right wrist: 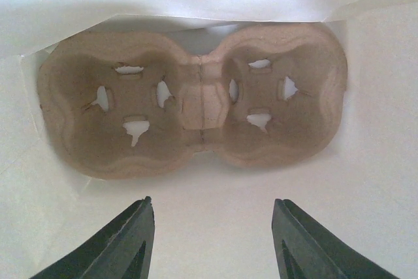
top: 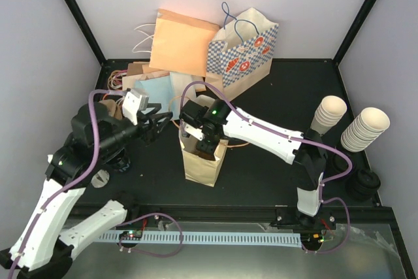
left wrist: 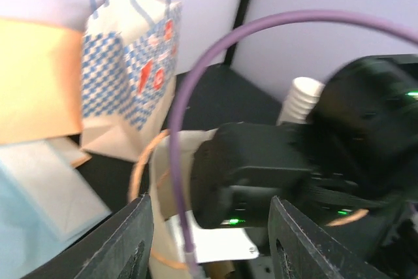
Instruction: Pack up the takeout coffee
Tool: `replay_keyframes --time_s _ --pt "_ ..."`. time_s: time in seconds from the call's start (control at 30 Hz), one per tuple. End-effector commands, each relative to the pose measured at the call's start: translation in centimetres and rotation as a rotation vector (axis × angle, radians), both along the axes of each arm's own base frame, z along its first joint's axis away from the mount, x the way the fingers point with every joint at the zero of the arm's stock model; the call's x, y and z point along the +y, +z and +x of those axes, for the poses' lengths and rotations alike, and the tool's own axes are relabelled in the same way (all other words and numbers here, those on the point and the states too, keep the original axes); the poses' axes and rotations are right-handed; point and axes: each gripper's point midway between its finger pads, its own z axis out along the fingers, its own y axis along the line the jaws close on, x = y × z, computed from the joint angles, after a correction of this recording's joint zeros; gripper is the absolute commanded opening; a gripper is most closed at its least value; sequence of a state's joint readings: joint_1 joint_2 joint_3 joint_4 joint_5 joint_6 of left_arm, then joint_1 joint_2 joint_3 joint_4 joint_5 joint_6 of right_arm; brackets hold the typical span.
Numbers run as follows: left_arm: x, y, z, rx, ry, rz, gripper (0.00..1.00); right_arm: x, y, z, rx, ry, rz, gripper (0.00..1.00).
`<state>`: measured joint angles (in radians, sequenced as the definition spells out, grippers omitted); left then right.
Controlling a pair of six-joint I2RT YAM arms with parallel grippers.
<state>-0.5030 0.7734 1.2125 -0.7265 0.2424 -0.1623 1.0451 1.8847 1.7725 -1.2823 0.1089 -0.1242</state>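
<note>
A brown paper bag [top: 199,169] stands open at the table's middle. My right gripper [top: 206,146] is open and empty and hangs in the bag's mouth. In the right wrist view a brown pulp two-cup carrier [right wrist: 196,109] lies empty on the bag's white bottom, beyond the open gripper [right wrist: 212,243]. My left gripper [top: 160,122] is open and empty, just left of the bag's top and pointing at the right wrist; its fingers [left wrist: 127,243] frame that wrist in the left wrist view. The takeout coffee shows in no view.
A blue-checked bag [top: 243,50], an orange bag [top: 181,42] and flat bags lie at the back. Two stacks of lidless cups [top: 366,129] and loose black lids [top: 362,184] stand at the right. A dark round thing [top: 121,160] sits half hidden under the left arm.
</note>
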Motion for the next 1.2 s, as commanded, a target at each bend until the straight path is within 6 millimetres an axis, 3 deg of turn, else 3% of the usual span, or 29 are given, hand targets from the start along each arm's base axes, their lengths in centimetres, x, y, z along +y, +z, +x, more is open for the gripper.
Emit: replay_keyframes --time_s 0.0,0.27,0.5,0.7,0.9,1.17 --pt "-2.7 1.6 -3.0 -0.04 -0.231 -0.084 0.5 0.9 0.6 0.0 -0.001 -0.008 0.035 0.53" --pt "-6.7 1.1 -7.4 -0.035 -0.508 -0.175 0.46 1.1 0.0 0.3 -0.001 -0.01 0.021 0.53" --pt "-10.5 0.0 -10.1 -0.115 -0.597 -0.072 0.47 1.3 0.0 0.4 -0.004 -0.003 0.027 0.54" --pt "-12.4 -2.2 -10.0 -0.291 -0.521 0.111 0.48 1.5 0.1 0.2 0.006 0.004 0.038 0.55" --pt "-15.7 -5.0 -10.3 -0.553 -0.454 0.378 0.53 1.5 0.4 0.2 0.004 0.006 0.047 0.55" --pt "-17.3 -7.1 -7.9 -0.653 -0.329 0.557 0.54 1.6 1.0 0.1 0.003 0.007 0.065 0.55"
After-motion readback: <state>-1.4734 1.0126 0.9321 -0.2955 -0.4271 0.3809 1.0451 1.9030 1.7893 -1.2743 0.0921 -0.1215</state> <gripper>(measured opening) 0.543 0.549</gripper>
